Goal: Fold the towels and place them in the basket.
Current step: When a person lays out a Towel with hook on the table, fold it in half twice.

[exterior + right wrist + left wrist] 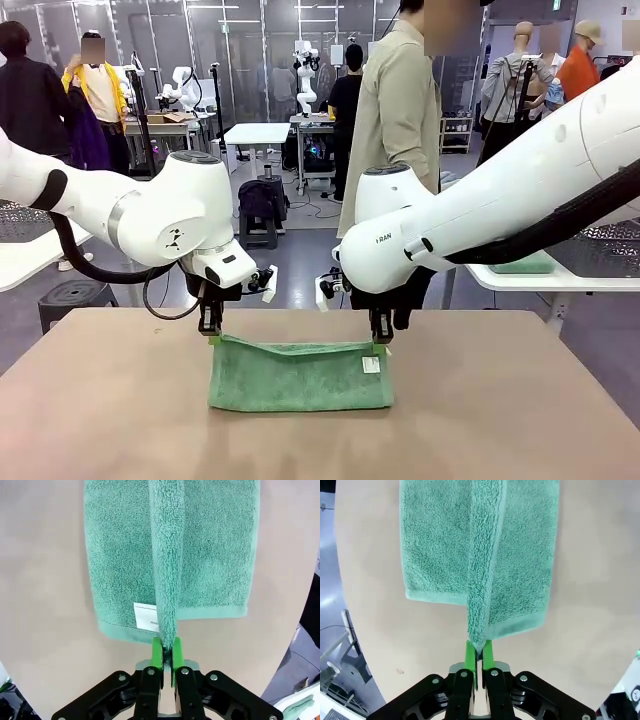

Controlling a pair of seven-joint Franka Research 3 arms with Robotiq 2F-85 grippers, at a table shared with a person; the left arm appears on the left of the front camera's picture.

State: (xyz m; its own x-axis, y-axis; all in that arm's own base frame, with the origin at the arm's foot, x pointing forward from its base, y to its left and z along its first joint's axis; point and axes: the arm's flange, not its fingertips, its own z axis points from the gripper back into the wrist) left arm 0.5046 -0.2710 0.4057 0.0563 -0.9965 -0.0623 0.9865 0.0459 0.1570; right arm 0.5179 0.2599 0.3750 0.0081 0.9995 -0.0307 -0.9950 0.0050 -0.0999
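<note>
Towel [300, 378] of mint green terry lies on the brown table [100, 420] between the two arms. One long fold of it is lifted into a ridge that sags slightly in the middle, and the wrist views show flat cloth on both sides of that ridge. The left gripper [211, 330] has its green pads [470, 655] pressed together on one end of the ridge. The right gripper [381, 338] is clamped the same way on the other end. A small white label [146, 616] sits at the towel's short hem just beside the right gripper, and its tiny dark print is too small to read. Dark letters on the right arm's white joint [385, 235] read "RAN". A person in a beige jacket [400, 110] stands at the far side.
</note>
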